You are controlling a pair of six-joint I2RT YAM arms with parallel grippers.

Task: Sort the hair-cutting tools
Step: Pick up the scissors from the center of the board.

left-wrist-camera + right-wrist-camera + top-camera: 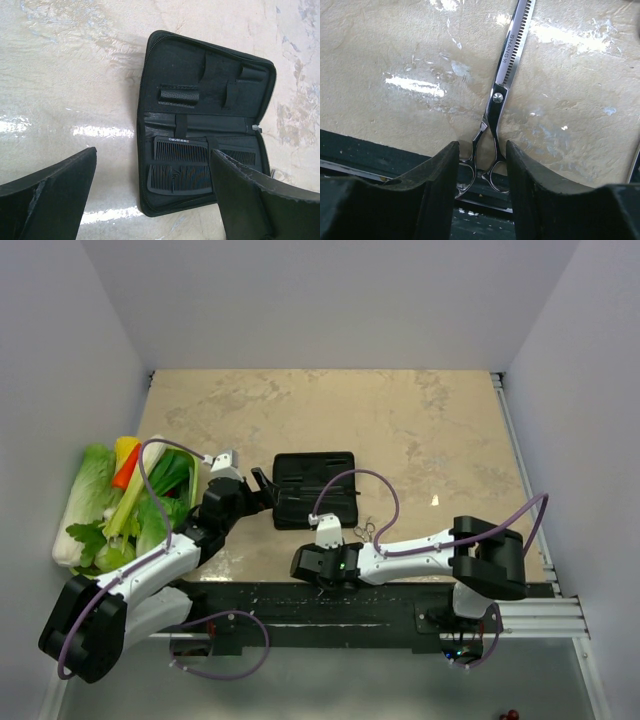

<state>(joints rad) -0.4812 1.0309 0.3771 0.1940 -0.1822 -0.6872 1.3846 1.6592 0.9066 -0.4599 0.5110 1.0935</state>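
Note:
A black folding case (315, 488) lies open in mid-table. In the left wrist view the case (210, 85) holds two black combs, one (181, 150) above the other (177, 181), under straps in its lower half. My left gripper (266, 490) is open and empty at the case's left edge; in its own view (155, 197) one finger is over bare table and the other over the case. My right gripper (308, 568) sits at the table's near edge, its jaws (481, 145) closing around both ring handles of silver thinning scissors (502, 85), blades pointing away. A second pair of scissors (365, 532) lies nearby.
A pile of vegetables (120, 505) sits at the left wall beside the left arm. The black base rail (330, 605) runs along the near edge, right under the right gripper. A metal sliver (635, 160) shows at the right wrist view's edge. White walls enclose the table.

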